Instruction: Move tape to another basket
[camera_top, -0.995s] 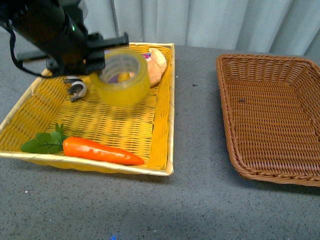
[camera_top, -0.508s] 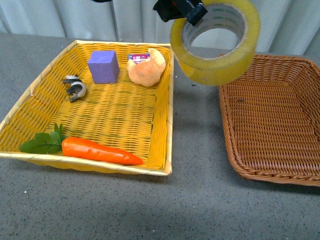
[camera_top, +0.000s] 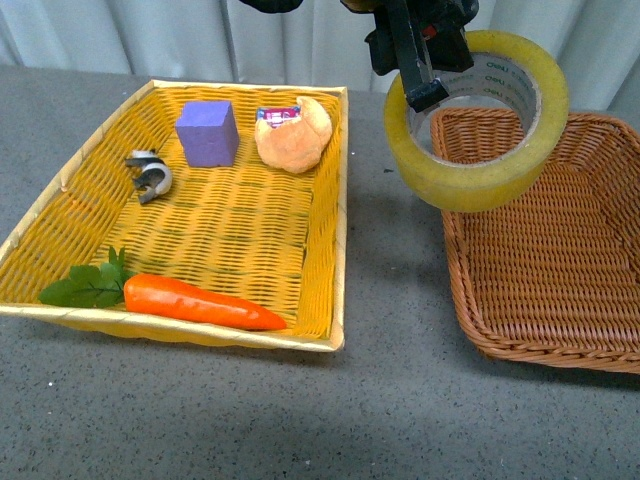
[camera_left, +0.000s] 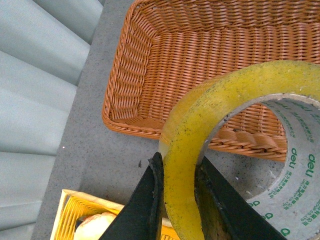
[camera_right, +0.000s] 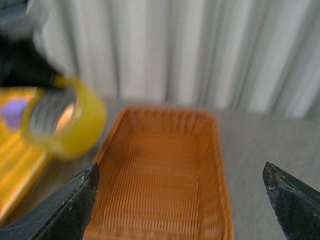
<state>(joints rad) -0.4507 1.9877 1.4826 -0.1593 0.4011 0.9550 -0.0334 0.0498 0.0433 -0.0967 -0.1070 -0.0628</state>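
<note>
The tape (camera_top: 465, 182) is up in the air, tilted, hanging roughly over the left rim of the brown basket (camera_top: 560, 260), not in it yet. The left gripper (camera_left: 182, 200) has its jaws pinching the roll's wall, one inside the ring and one outside. The right gripper (camera_right: 182, 200) has its jaws spread wide, holding nothing. The yellow basket (camera_top: 338, 200) sits beside the brown one on the grey table (camera_top: 400, 410).

1. Wide yellow tape roll (camera_top: 470, 185): glossy translucent film, matt white printed card core.
2. Brown rectangular wicker basket (camera_top: 560, 250), right: rough, ribbed weave, faint sheen.
3. Grey tabletop (camera_top: 390, 400): matt, finely speckled.
</note>
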